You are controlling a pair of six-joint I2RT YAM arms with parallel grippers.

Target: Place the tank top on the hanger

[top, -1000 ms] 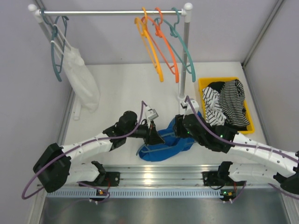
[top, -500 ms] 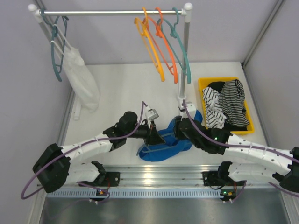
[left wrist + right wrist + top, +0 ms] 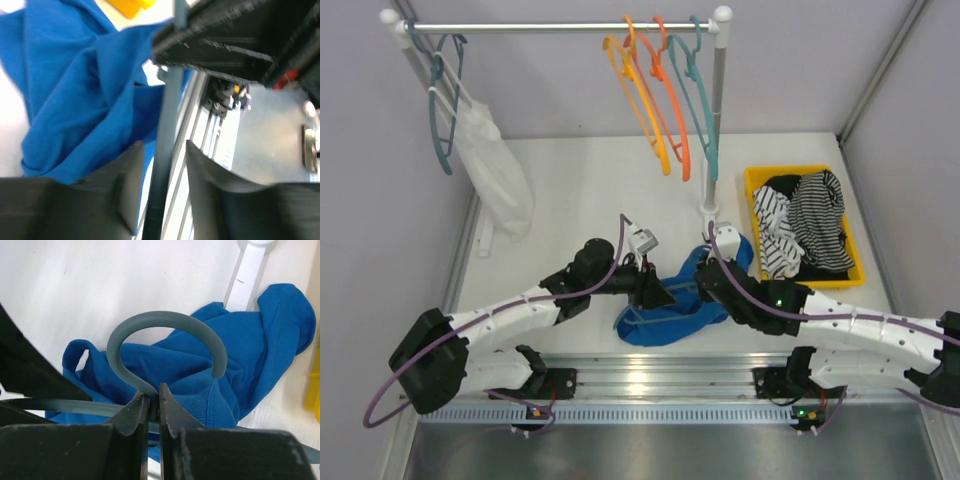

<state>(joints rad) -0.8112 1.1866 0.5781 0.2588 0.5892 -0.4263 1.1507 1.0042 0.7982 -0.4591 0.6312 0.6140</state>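
The royal-blue tank top lies crumpled on the table between my two arms, and also fills the left wrist view and right wrist view. The slate-teal hanger lies over it. My right gripper is shut on the hanger's neck just below the curved hook. My left gripper is open, with a bar of the hanger running between its fingers and a gap on each side. From above, the left gripper and right gripper sit close together over the top.
A clothes rail at the back carries orange hangers, a teal hanger and, far left, a white garment. The rail's post stands just behind the tank top. A yellow bin at right holds striped garments.
My right gripper moved down slightly and shut on the hanger's neck. My left gripper opened around the hanger's bar. The hangers on the rail swung slightly.
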